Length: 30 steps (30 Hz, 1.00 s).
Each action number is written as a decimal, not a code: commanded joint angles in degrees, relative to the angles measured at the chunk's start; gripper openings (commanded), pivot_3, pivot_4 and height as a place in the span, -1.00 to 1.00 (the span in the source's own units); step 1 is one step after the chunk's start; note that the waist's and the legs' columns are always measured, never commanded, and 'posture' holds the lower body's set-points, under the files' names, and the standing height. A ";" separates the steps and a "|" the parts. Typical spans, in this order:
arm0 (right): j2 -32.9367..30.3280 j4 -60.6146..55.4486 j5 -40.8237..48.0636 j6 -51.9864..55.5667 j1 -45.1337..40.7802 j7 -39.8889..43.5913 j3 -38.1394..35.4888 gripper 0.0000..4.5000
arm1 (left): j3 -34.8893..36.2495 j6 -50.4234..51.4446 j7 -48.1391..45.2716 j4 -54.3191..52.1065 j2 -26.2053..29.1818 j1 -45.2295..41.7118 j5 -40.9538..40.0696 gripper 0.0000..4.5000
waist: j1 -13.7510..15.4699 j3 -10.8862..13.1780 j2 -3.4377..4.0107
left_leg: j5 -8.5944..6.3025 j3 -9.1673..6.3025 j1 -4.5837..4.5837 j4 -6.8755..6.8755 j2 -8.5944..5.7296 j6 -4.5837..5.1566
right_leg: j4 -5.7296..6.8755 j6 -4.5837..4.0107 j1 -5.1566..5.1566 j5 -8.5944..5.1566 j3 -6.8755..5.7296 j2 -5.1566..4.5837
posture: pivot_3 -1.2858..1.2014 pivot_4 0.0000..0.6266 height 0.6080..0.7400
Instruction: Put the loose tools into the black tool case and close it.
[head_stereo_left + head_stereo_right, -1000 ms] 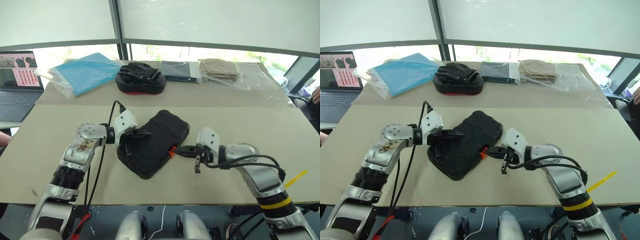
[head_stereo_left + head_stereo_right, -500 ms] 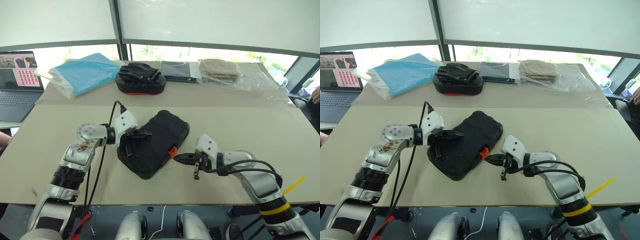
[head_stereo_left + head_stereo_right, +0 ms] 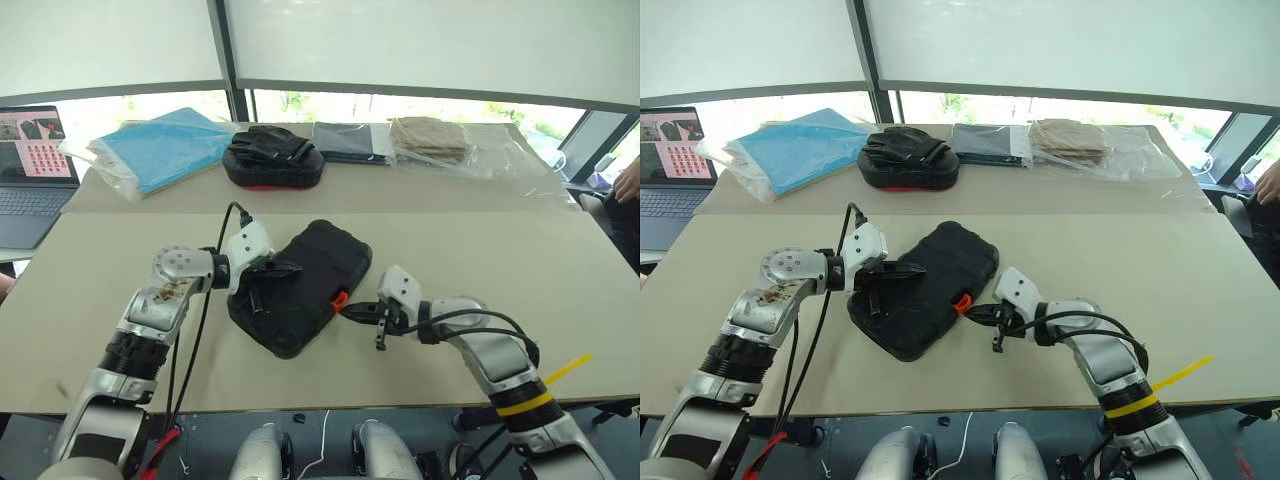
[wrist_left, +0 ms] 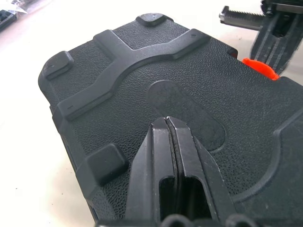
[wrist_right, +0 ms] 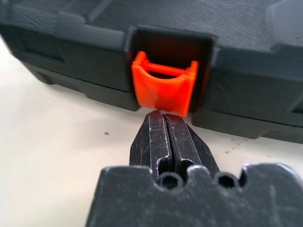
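Latching is the step in hand: the black tool case [image 3: 302, 286] is lying shut on the beige table [image 3: 480, 250], the left gripper [image 4: 169, 124] pressing clenched tips on its textured lid. Just beside the case's front edge, the right gripper [image 5: 165, 118], also clenched, is nudging the glossy orange latch [image 5: 163, 86]; judging by this, pushing squarely inward should snap it.

Head views overlook table [image 3: 560, 270]; wrist views hug black tool case [image 4: 142, 85].
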 commanded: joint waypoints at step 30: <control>-12.81 -2.03 9.88 -23.66 14.54 12.35 -21.85 1.00 | 31.30 -11.92 -0.41 -6.32 12.16 38.84 -10.44 0.90 | 0.21 0.20 -0.08 | -0.29 0.12 0.20 -0.34 0.20 -0.58 | 0.43 -0.49 -0.26 -0.96 -0.03 -0.03 | 0.03 -0.52 1.00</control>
